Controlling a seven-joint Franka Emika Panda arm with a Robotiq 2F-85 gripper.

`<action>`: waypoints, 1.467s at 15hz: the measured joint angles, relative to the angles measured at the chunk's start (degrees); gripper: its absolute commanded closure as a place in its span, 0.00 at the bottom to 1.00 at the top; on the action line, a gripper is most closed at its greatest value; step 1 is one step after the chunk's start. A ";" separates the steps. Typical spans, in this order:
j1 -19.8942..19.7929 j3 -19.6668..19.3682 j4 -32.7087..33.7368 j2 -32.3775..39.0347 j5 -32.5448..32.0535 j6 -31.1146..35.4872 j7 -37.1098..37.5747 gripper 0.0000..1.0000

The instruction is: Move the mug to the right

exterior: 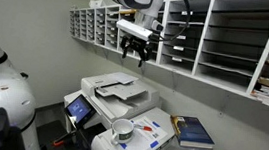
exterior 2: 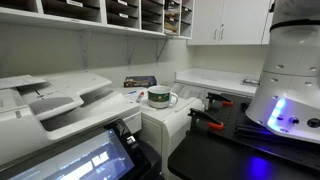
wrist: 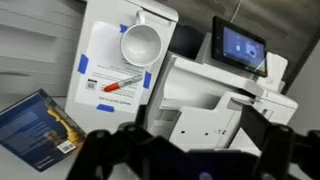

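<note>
The small round pale grey-white mug (exterior: pixel 122 129) (exterior 2: pixel 159 97) (wrist: pixel 142 43) stands upright on a white sheet with blue-taped corners (wrist: pixel 103 62), near a red marker pen (wrist: pixel 122 84). A dark blue book (exterior: pixel 193 131) (wrist: pixel 38 125) lies beside the sheet. The black gripper (exterior: pixel 135 53) hangs high above the white office printer (exterior: pixel 113 86), well apart from the mug. Its jaws are spread wide and hold nothing.

- An exterior view looks down from afar toward white wall pigeonhole shelves (exterior: pixel 129 29).
- An exterior view sits low, looking across the large white office printer (exterior 2: pixel 50 95).
- The wrist view looks straight down; all share the small pale grey-white mug (wrist: pixel 142 43).
</note>
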 measured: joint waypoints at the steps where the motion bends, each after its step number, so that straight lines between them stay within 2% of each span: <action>1: 0.00 0.00 0.01 0.00 0.00 0.01 0.00 0.00; 6: 0.00 0.00 0.01 -0.01 0.00 0.01 0.00 0.00; 9: -1.06 0.49 -1.53 1.20 0.15 2.49 0.04 0.00; 14: -2.45 1.91 -10.29 9.58 0.13 17.74 0.05 0.00; 17: -3.12 3.54 -13.95 15.32 -1.07 22.97 0.05 0.00; 22: -5.61 4.99 -17.36 23.47 -8.98 30.66 0.54 0.00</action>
